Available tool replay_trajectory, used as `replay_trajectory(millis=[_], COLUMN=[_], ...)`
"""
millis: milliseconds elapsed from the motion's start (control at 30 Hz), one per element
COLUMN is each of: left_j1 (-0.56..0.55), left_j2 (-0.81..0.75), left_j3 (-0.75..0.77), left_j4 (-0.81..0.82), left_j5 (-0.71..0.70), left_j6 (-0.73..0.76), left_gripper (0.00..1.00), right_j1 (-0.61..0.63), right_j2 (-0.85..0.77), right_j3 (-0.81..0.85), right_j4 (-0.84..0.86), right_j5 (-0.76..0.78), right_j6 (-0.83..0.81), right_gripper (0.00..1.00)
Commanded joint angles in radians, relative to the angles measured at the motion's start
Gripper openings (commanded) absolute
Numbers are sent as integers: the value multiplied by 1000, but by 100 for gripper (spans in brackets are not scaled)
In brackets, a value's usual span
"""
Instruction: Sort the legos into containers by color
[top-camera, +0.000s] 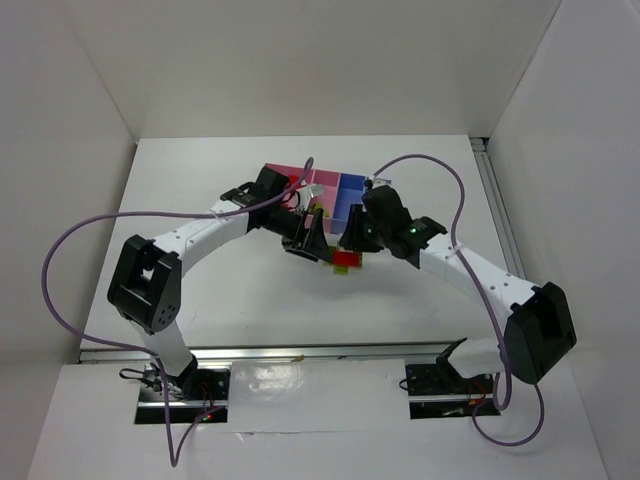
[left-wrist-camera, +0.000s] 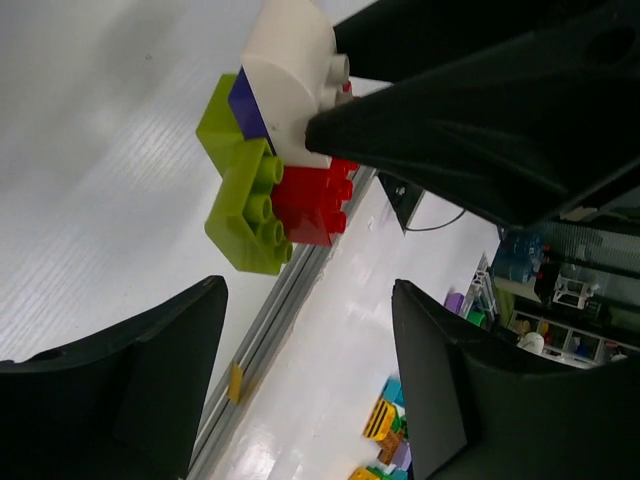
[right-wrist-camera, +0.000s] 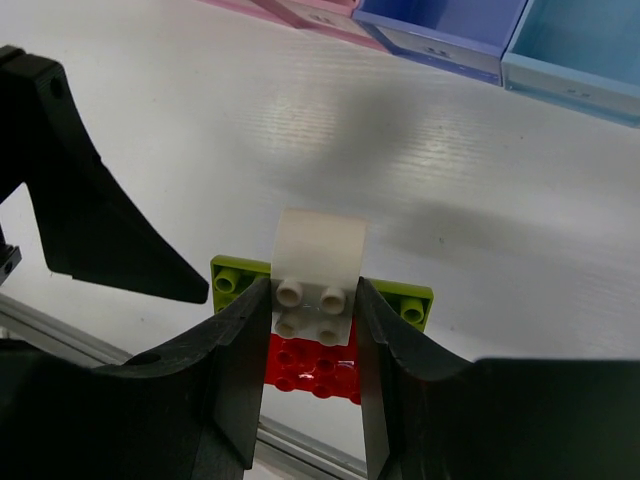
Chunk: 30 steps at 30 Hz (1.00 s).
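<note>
Right gripper (right-wrist-camera: 312, 296): clamped tight, one finger on each side of the white brick (right-wrist-camera: 318, 250), and that grip looks solid
Clump: the white brick sits joined to a red brick (right-wrist-camera: 315, 365), with a yellow-green plate (right-wrist-camera: 417, 300) poking out on both sides behind them; the whole lot hangs together as one piece
Left wrist view: same clump from the side, yellow-green studs next to the red block, the white rounded piece at the far end and a thin dark-blue sliver (left-wrist-camera: 246, 100) between white and green
Left gripper (left-wrist-camera: 305, 300): jaws wide apart, nothing between them, pointed at the clump from just beside it
Where the legos are: over the table (top-camera: 200, 200), just in front of the containers (top-camera: 325, 190), on the arms' side of them and outside every bin; the clump is held clear of the surface
Bins from the right wrist: blue bin (right-wrist-camera: 440, 25) and light blue bin (right-wrist-camera: 585, 50) across the top edge, a strip of pink bin (right-wrist-camera: 310, 8) to their left
Overhead: both arms meet at the middle, grippers close together, red showing between them
</note>
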<state>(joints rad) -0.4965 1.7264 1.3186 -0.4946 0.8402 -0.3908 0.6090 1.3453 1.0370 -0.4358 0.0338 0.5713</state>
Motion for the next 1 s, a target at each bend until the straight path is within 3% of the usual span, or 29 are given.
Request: replay_trajectory(millis=[0,367,733,967], left_j1=[-4,-4,-4,-4], left_j2=[10,58,79,79], left_j3=[7,-2,-31,-70], left_j4=[60,82,168,323], left_j5=[24,-16,104,203], left_j6=[-3,-13,-42,-137], left_gripper=[77,71,67,48], right_j1=[-6,-24,-25,-25], right_j2=[-35,-89,-107,-98], right_j3=[-8,-8,-8,-26], right_j4=[71,80,91,129], right_j5=[-44,-75,-106,-146], right_j6=[-24,-33,-33,-33], right_gripper=[17,17,17,17])
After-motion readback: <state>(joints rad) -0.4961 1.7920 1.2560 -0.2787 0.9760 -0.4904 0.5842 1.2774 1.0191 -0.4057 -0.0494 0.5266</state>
